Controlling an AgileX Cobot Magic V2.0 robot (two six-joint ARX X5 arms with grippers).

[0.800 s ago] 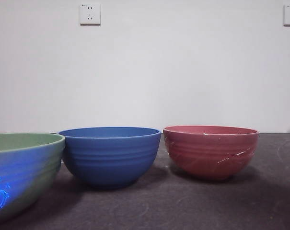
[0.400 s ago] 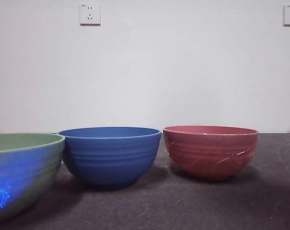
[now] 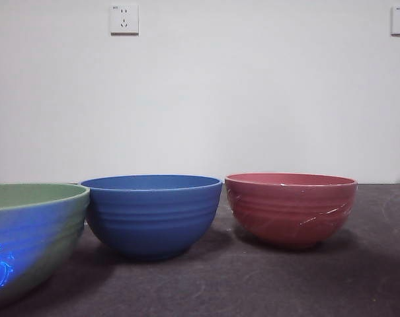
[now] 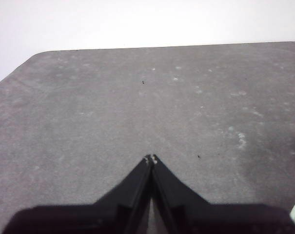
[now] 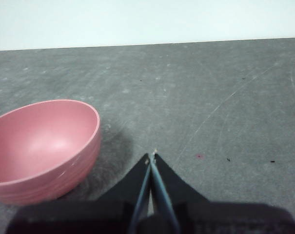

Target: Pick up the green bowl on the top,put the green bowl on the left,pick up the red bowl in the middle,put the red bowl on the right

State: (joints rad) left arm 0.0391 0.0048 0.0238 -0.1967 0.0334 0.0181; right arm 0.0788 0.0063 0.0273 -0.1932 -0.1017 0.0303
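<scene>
Nothing moves since a second ago: green bowl (image 3: 29,236), blue bowl (image 3: 151,214), red bowl (image 3: 290,208) stand apart on the table (image 3: 252,284); left gripper (image 4: 151,159) and right gripper (image 5: 151,156) are closed, empty; task looks done

A round glossy blue ribbed bowl (image 3: 151,214) stands upright on the dark grey table (image 3: 266,284). Two white wall sockets (image 3: 123,19) sit high on the white wall (image 3: 252,99).
</scene>
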